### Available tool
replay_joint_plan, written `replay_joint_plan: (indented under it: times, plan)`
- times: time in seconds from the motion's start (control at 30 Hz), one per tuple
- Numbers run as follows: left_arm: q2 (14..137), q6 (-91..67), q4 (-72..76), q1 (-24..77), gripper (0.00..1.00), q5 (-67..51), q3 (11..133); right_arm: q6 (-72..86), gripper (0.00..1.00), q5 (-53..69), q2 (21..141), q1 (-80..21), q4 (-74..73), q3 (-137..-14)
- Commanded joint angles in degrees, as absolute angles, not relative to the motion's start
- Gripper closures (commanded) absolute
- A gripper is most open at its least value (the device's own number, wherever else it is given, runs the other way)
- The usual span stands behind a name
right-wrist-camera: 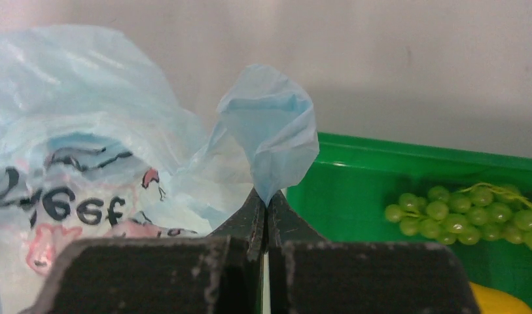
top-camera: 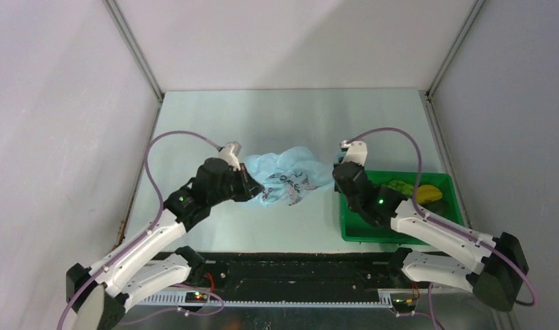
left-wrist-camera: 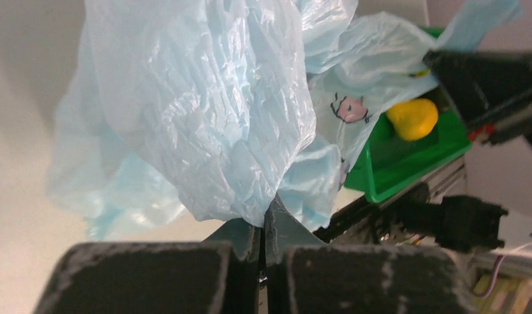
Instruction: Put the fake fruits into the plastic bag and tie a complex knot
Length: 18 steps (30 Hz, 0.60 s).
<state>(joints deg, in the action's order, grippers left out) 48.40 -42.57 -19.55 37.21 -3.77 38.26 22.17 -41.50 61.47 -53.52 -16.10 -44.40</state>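
Note:
The light-blue plastic bag hangs crumpled between my two grippers at the table's middle. My left gripper is shut on the bag's left side. My right gripper is shut on a blue fold at the bag's right edge. The bag's pink-and-dark print faces the right wrist camera. The green grapes and the yellow pear-like fruit lie in the green tray at the right. They also show in the wrist views: grapes, yellow fruit.
The green tray sits just right of the right gripper, close to the table's near edge. Grey enclosure walls stand at the left, back and right. The black base rail runs along the near edge.

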Motion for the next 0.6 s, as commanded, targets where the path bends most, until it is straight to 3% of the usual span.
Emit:
replay_joint_plan:
  times: [0.0, 0.07, 0.13, 0.2, 0.33, 0.57]
  plan:
    - [53.8, -28.3, -28.5, 35.8, 1.00, -14.9, 45.2, 19.8, 1.00, -31.8, 57.3, -46.0, -19.5, -45.1]
    - [56.2, -26.9, -28.2, 35.3, 1.00, -18.1, 46.5, 18.9, 0.83, -26.6, 55.4, -43.6, -19.7, -45.1]
    - [57.7, -25.8, -27.7, 35.1, 1.00, -19.7, 47.5, 17.8, 0.46, -21.3, 52.8, -42.3, -19.7, -45.1]
    - [58.9, -25.0, -26.9, 34.5, 1.00, -21.2, 48.4, 16.0, 0.25, -15.9, 49.8, -41.9, -20.0, -45.1]
    - [61.6, -21.3, -27.8, 33.6, 1.00, -25.0, 50.9, 9.8, 0.12, -7.5, 43.9, -42.7, -20.7, -45.1]
    - [64.6, -15.6, -30.5, 33.5, 1.00, -25.4, 53.5, -3.8, 0.06, -6.7, 43.7, -48.3, -20.5, -49.5]
